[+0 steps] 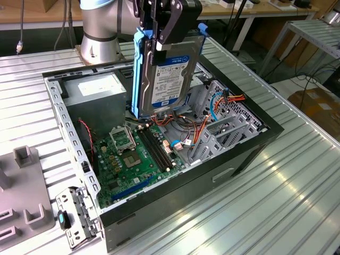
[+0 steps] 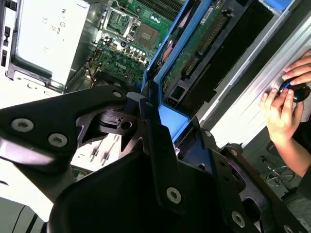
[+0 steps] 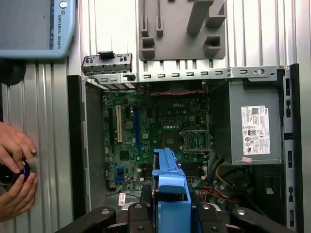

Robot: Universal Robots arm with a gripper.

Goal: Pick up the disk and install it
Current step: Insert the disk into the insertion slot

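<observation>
Pinches the disk (image 1: 170, 74) by its upper end with the gripper (image 1: 162, 45), partly open across the blue side rails (image 1: 138, 79), and holds it upright with the label toward the exterior view, clear above the open computer case (image 1: 241, 146). Reads as the carry stage of the job: lifted already, not yet seated anywhere. Hangs over a tangle of orange and blue cables (image 1: 212, 101), between the grey power supply (image 1: 95, 87) on the exterior view's left and the grey sheet-metal framework (image 1: 226, 125) on its right, with the motherboard (image 1: 127, 154) lower down. Calls, most likely, for squaring the rails to a bay and easing past the loose wires and the perforated metal rim (image 1: 61, 117) of the case. Leaves ample open air overhead but little room inside the box. Shows, too, a person's hands (image 3: 14, 167) on a dark round knob (image 3: 9, 174), on the ribbed table (image 1: 265, 212) just beside the case wall
</observation>
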